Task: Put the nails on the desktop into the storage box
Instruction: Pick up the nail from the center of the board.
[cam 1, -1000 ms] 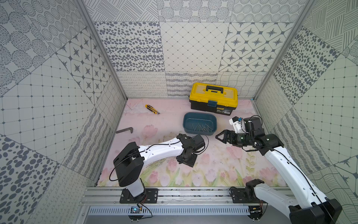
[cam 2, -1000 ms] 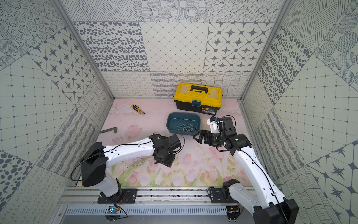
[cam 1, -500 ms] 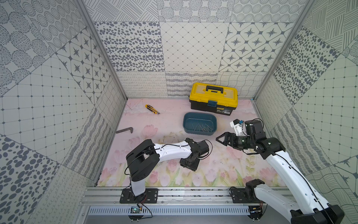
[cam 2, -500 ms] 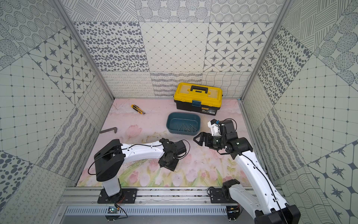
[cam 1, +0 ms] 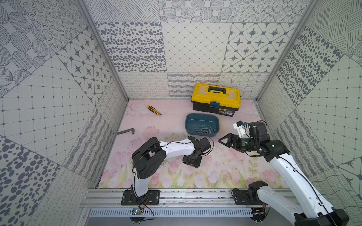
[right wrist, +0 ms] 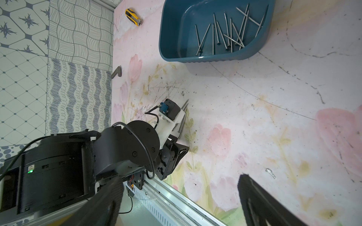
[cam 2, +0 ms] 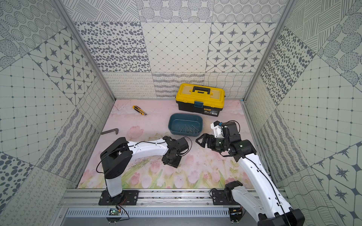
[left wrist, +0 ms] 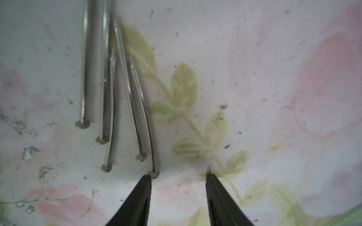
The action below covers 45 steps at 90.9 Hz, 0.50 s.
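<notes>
At the centre of the desktop (cam 1: 215, 168), the left gripper (left wrist: 177, 175) stands half-spread over bare surface; five nails (left wrist: 112, 97) lie beside one fingertip (left wrist: 143, 187), others in the storage box (cam 1: 193, 122). Closing now likely grabs nothing or scatters them. The right gripper (right wrist: 180, 177) hangs wide, empty.

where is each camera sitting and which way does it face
Both top views: high over the front rail, looking down on the desktop; left arm, right arm, box, toolbox show.
Left wrist: low over the desktop, facing loose nails; only the open left gripper shows.
Right wrist: higher, facing across to the box; open right gripper and the left arm show.
Shared: both wrist views show the loose nails.
</notes>
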Tool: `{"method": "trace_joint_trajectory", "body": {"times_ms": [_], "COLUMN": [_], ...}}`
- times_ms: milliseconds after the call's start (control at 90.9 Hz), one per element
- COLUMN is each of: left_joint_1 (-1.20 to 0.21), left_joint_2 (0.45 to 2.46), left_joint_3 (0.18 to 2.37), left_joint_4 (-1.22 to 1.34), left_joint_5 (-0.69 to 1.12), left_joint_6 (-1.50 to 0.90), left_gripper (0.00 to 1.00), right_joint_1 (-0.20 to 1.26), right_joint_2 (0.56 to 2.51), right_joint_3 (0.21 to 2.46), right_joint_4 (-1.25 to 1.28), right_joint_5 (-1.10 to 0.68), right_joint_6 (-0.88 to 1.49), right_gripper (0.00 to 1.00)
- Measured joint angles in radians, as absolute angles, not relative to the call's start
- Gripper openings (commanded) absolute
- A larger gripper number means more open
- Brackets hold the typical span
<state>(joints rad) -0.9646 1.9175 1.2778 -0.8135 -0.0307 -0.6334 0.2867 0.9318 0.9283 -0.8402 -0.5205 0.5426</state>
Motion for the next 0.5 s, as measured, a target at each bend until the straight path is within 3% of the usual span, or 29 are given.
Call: {"method": "trace_joint_trajectory", "body": {"times_ms": [495], "left_joint_1": [-0.935], "left_joint_2": [1.975], "left_joint_3": [1.341], "left_joint_4": [-0.857], "left_joint_5": [-0.011], "left_joint_6": [-0.579], "left_gripper": [0.49], "right_joint_1": [0.287], "right_joint_2": [0.944], "right_joint_3": [0.928], "right_joint_4": [-0.840], "right_joint_5": [-0.520], "right_joint_6": [0.542], "right_gripper": [0.97]}}
